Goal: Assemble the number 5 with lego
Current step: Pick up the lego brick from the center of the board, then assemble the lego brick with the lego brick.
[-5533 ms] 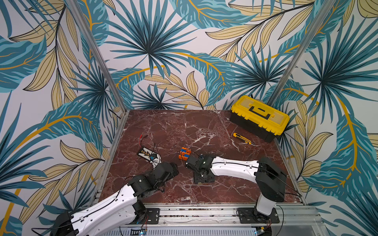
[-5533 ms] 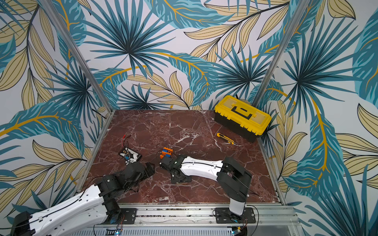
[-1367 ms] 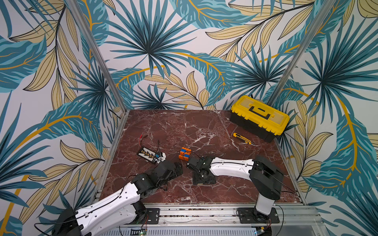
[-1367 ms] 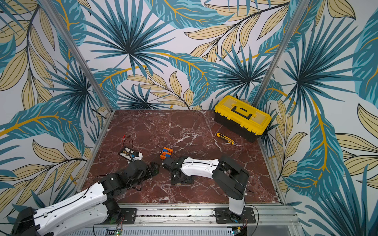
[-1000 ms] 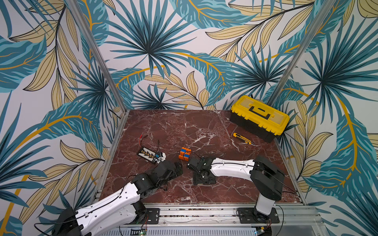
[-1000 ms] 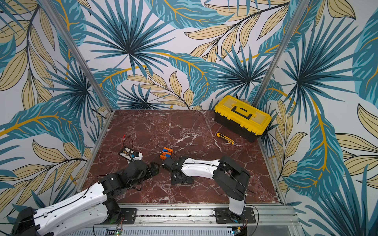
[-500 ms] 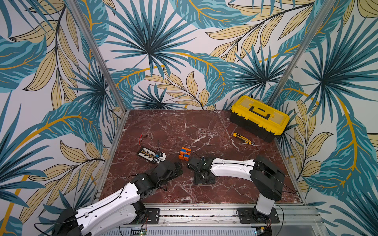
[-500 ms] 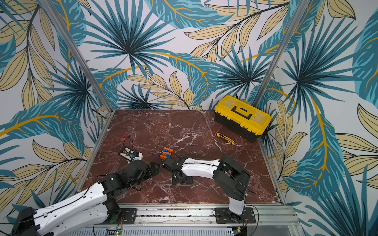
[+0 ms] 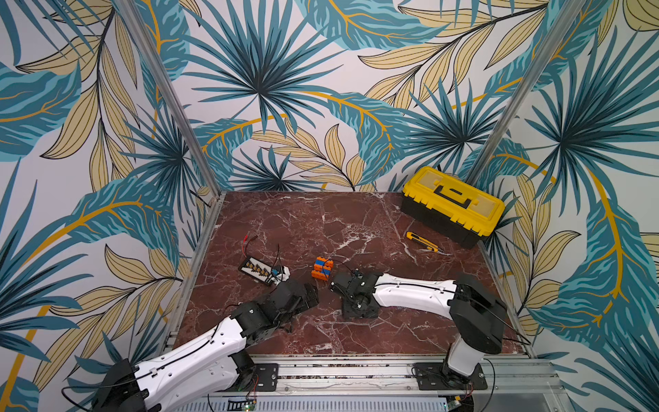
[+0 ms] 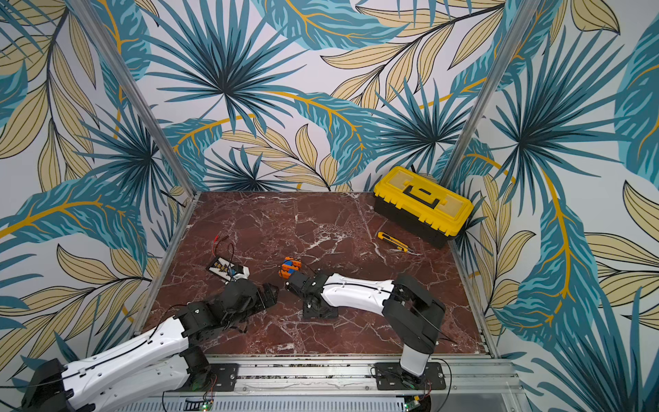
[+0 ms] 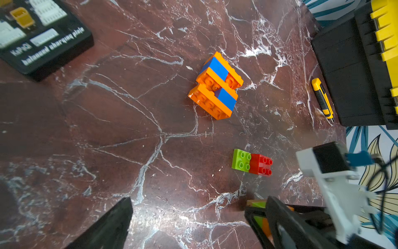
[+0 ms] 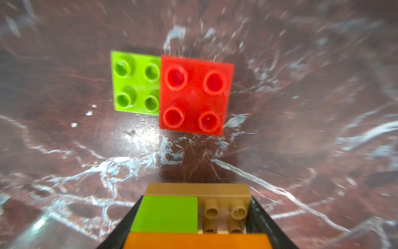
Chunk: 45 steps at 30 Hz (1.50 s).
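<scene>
An orange-and-blue lego block (image 9: 322, 268) (image 10: 289, 267) (image 11: 215, 86) lies on the marble floor near the middle. A lime-green square (image 12: 135, 83) (image 11: 241, 160) and a red square (image 12: 195, 94) (image 11: 261, 165) lie side by side, studs up. My right gripper (image 12: 196, 200) (image 9: 335, 285) is shut on a stack of an orange and a tan brick with a lime-green one (image 12: 165, 212) between them. It hovers just short of the two squares. My left gripper (image 11: 198, 202) (image 9: 311, 293) is open and empty, facing the right one.
A black board with yellow parts and wires (image 9: 262, 271) (image 11: 41, 32) lies left of the lego. A yellow-and-black toolbox (image 9: 453, 205) stands at the back right, with a yellow utility knife (image 9: 422, 241) (image 11: 322, 99) in front of it.
Over the last second both arms have stayed almost in place, the right gripper shifting only slightly. Since several seconds ago the left arm has reached further towards the middle.
</scene>
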### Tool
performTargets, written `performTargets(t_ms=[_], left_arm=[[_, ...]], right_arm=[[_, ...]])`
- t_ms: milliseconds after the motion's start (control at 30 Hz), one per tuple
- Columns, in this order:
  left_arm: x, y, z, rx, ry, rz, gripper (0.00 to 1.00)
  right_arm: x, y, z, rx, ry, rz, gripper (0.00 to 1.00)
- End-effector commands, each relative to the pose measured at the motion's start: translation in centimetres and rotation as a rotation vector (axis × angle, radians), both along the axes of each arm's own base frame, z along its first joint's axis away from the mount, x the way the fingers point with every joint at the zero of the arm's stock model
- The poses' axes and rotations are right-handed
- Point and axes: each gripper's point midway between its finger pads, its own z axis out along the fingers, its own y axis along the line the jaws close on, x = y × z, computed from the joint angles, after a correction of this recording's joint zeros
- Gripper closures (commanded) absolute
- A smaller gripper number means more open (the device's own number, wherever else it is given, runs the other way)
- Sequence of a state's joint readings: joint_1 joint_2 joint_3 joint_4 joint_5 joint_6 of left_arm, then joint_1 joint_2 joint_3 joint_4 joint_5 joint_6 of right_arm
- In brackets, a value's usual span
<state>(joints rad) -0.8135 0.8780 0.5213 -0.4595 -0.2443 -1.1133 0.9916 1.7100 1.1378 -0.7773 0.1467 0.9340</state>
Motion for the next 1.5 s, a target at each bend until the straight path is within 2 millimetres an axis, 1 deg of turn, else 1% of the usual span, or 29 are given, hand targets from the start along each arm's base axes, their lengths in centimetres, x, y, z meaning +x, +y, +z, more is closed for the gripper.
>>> performTargets(t_ms=[0,100,200,267,333,400,467,533,633,767,867,1067,1467], left_arm=[[0.6,0.0,0.4,-0.007,-0.022,-0.007,0.00],[1.3,-0.6,0.5,-0.029,-0.030,-0.025,0.00],[2.1,-1.4,0.5,-0.045,-0.023,-0.055,0.01],[2.4,-1.9,0.3,-0.051,-0.011,-0.068,0.00],[2.8,-2.2,0.0,-0.065,0.005,-0.069,0.01],[2.9,-2.2,-0.3,-0.072,0.016,-0.069,0.01],[3.4,-2.2,0.1,-0.085,-0.008,-0.060,0.00],[3.5,-1.9,-0.1,-0.083,-0.004,-0.051,0.00],[3.5,-1.6,-0.2,-0.088,0.002,-0.040,0.00],[3.2,-1.3,-0.5,-0.095,0.002,-0.031,0.00],[3.2,-1.1,-0.4,-0.095,-0.006,-0.024,0.00],[3.3,-1.2,-0.5,-0.099,-0.001,-0.028,0.00],[3.1,-0.9,-0.7,-0.092,0.000,-0.017,0.00]], right_arm=[[1.5,-1.4,3.1,-0.013,-0.061,-0.003,0.41],[2.9,-1.9,4.0,-0.001,-0.075,-0.019,0.41],[4.3,-1.7,4.2,0.014,-0.070,-0.027,0.41],[5.0,-1.2,3.9,0.020,-0.063,-0.028,0.41],[5.3,-0.3,3.1,0.028,-0.029,-0.024,0.41],[5.2,0.4,2.4,0.022,0.012,-0.019,0.41],[5.2,0.9,1.5,0.024,0.035,-0.024,0.40],[5.4,0.9,1.2,0.018,0.037,-0.029,0.40],[5.5,1.0,1.2,0.002,0.037,-0.027,0.41],[5.5,0.7,0.5,-0.017,0.044,-0.042,0.41],[5.6,0.9,0.3,-0.013,0.046,-0.057,0.40],[5.7,1.3,0.3,-0.002,0.045,-0.074,0.40],[5.5,1.6,-0.5,-0.026,0.072,-0.064,0.40]])
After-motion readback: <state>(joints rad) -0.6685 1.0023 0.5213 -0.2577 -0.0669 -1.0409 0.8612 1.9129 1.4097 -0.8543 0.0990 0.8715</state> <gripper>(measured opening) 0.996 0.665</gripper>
